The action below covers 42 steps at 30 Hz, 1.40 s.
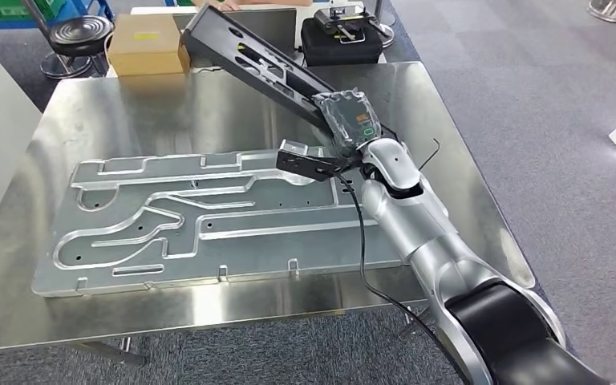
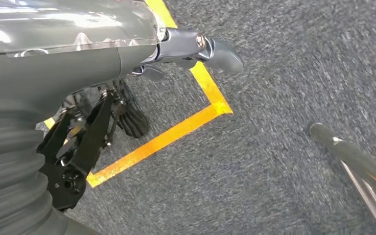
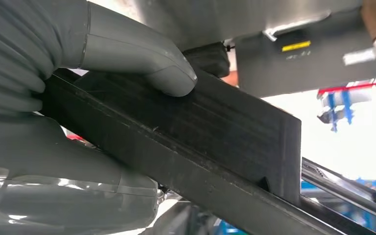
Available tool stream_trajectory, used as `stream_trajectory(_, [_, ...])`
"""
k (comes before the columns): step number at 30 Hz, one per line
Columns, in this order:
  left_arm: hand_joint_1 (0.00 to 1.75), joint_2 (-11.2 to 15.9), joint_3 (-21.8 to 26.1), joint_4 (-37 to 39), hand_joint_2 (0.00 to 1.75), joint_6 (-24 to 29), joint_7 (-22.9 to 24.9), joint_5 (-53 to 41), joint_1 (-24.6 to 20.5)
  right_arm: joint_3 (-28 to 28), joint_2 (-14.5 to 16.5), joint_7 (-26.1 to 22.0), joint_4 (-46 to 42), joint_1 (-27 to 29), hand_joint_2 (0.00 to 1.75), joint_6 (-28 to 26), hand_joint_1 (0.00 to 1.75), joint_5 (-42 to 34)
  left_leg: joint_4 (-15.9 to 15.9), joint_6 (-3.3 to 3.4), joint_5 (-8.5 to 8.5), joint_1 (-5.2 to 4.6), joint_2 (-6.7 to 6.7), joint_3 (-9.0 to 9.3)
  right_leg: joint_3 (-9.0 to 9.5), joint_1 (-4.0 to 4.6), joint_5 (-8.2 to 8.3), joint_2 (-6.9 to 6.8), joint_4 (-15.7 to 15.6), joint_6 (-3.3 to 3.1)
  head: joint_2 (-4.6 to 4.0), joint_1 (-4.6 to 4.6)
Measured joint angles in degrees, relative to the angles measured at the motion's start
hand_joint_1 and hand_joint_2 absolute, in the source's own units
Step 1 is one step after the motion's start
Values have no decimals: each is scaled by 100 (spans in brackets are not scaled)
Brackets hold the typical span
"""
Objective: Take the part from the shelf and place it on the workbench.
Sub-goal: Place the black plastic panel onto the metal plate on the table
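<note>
Behind the right robot hand [image 1: 351, 120], the part [image 1: 245, 52] lies half hidden.

The right hand [image 1: 351, 122] hid the stretch of the black part [image 1: 249, 52] where it gripped, and its fingers lay out of sight beneath the part in the head view. The part's far end ran to the top edge of that picture. In the right wrist view the part [image 3: 215, 142] was cut off at the lower right — its full length could not be told. The cardboard box [image 1: 146, 44] and the black case [image 1: 343, 36] (both beyond the table) were near the top edge. The left wrist view was blurred — the left hand [image 2: 127, 98] showed only partly, its fingers indistinct.
</note>
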Motion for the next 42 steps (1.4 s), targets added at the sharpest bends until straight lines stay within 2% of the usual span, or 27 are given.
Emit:
stream_trajectory(2, [0,1,-19,0,175,-10,-5,-2,-4,110,63,-200,226,-66,175,270,175,82,-1,26,-12,-3,10,12,-374,-7,-261,-1,701,20,0,0])
stream_trajectory(3, [0,2,-27,0,175,-14,-6,-2,-6,183,114,-308,364,-73,175,413,175,123,0,28,-18,-4,13,20,-489,-11,-265,-2,882,21,0,0])
stream_trajectory(4, [0,2,-33,0,175,-15,-6,-2,-8,270,179,-397,511,-73,175,540,175,173,2,28,-23,-5,14,29,-509,-14,-166,-2,862,15,0,0])
stream_trajectory(5, [0,1,-38,0,175,-14,-4,-2,-11,361,250,-457,648,-73,175,641,175,229,5,23,-29,-6,13,40,-421,-17,25,-2,628,-3,0,0])
stream_trajectory(6, [0,0,-40,0,175,-11,-1,-2,-13,460,322,-484,775,-78,175,717,175,290,7,13,-37,-8,10,51,-248,-14,255,-2,235,-33,0,0])
stream_trajectory(7, [0,-4,-42,0,175,-9,3,-2,-14,553,388,-483,890,-93,175,778,175,340,10,-1,-45,-18,6,56,-69,0,414,-1,-143,-63,0,0])
stream_trajectory(8, [0,-8,-43,0,175,-8,9,-2,-14,640,456,-473,999,-112,175,831,175,377,15,-22,-49,-26,2,56,67,14,518,1,-441,-88,0,0])
stream_trajectory(9, [0,-11,-43,0,175,-7,14,-2,-12,722,523,-462,1110,-126,175,880,175,406,16,-48,-50,-29,-1,54,139,32,549,3,-603,-106,0,0])
stream_trajectory(12, [0,-18,-42,0,175,-8,26,-2,-2,894,664,-442,1368,-142,175,965,175,452,4,-143,-51,-15,0,59,174,38,556,6,-696,-163,0,0])
stream_trajectory(14, [0,-18,-41,0,175,-20,28,-2,5,979,726,-419,1489,-185,175,1074,175,493,207,-201,-202,-7,8,-15,216,5,592,1,-764,-229,0,-1])
stream_trajectory(15, [0,-16,-41,0,175,-32,27,-2,6,1028,760,-401,1556,-216,175,1160,175,528,482,-223,-359,3,12,-132,232,-4,602,-2,-783,-250,0,-1])
stream_trajectory(17, [0,-14,-41,0,175,-66,23,-2,5,1144,812,-374,1711,-254,175,1342,175,625,1233,-264,-695,12,14,-471,239,-2,602,-2,-785,-270,0,-1])
stream_trajectory(18, [0,-14,-41,0,175,-84,21,-2,5,1204,831,-369,1784,-248,175,1415,175,682,1500,-282,-768,22,14,-602,241,-2,600,-5,-783,-269,0,0])
stream_trajectory(19, [0,-14,-41,0,175,-103,16,-2,6,1265,847,-370,1853,-235,175,1480,175,739,1570,-298,-736,34,15,-643,242,-3,597,-7,-777,-263,0,0])
stream_trajectory(20, [0,-13,-41,0,175,-118,9,-2,5,1325,866,-371,1913,-222,175,1533,175,798,1406,-312,-600,51,17,-569,243,-8,589,-8,-766,-252,0,0])
stream_trajectory(22, [0,-8,-40,0,175,-137,-17,-1,4,1460,912,-367,2014,-218,175,1636,175,909,666,-342,-255,83,21,-198,236,-13,552,-3,-711,-198,0,0])
stream_trajectory(24, [0,-6,-37,0,175,-149,-57,0,3,1596,962,-358,2094,-236,175,1724,175,994,153,-301,-119,86,14,65,214,3,517,19,-647,-134,0,1])
stream_trajectory(28, [0,-22,-32,0,175,-180,-171,0,2,1807,1016,-327,2225,-268,0,1828,0,1084,62,-118,-117,54,26,119,205,-8,476,40,-604,-12,0,0])
stream_trajectory(30, [0,-33,-34,0,175,-199,-201,0,5,1885,1016,-314,2290,-280,0,1848,0,1116,37,-50,-95,60,42,130,39,-20,225,28,-219,31,0,0])
stream_trajectory(32, [0,-39,-45,0,175,-206,-201,0,20,1957,1012,-309,2357,-280,0,1840,0,1145,36,-19,-91,43,51,120,-307,-25,-134,20,526,42,0,0])
stream_trajectory(33, [0,-42,-56,0,175,-204,-196,0,32,1989,1010,-307,2386,-280,0,1834,0,1157,36,-13,-90,33,54,119,-443,-26,-229,20,821,38,0,1])
stream_trajectory(34, [0,-44,-68,0,175,-202,-192,0,42,2015,1008,-307,2410,-282,0,1832,0,1165,36,-10,-91,23,56,121,-489,-24,-222,20,933,25,0,1])
stream_trajectory(35, [0,-48,-78,0,175,-199,-189,0,49,2034,1006,-307,2427,-288,0,1832,0,1169,36,-8,-90,15,54,128,-424,-17,-114,21,822,0,0,1])
stream_trajectory(36, [0,-52,-86,0,175,-198,-187,0,53,2047,1005,-307,2437,-296,0,1831,0,1170,36,-8,-90,6,51,137,-261,-4,59,21,520,-39,0,1])
stream_trajectory(38, [0,-78,-97,1,87,-192,-189,0,53,2065,1006,-309,2446,-314,0,1825,0,1169,33,-22,-82,-9,47,149,141,44,346,14,-242,-149,0,0])
stream_trajectory(40, [0,-102,-106,2,0,-180,-227,0,53,2081,1008,-313,2449,-320,0,1781,0,1144,27,-72,-69,-5,48,149,334,93,442,2,-641,-216,0,0])
stream_trajectory(42, [0,-111,-109,3,0,-167,-286,0,52,2089,1007,-335,2451,-309,0,1658,0,1066,-3,-140,-48,11,51,160,344,117,470,-2,-699,-227,0,0])
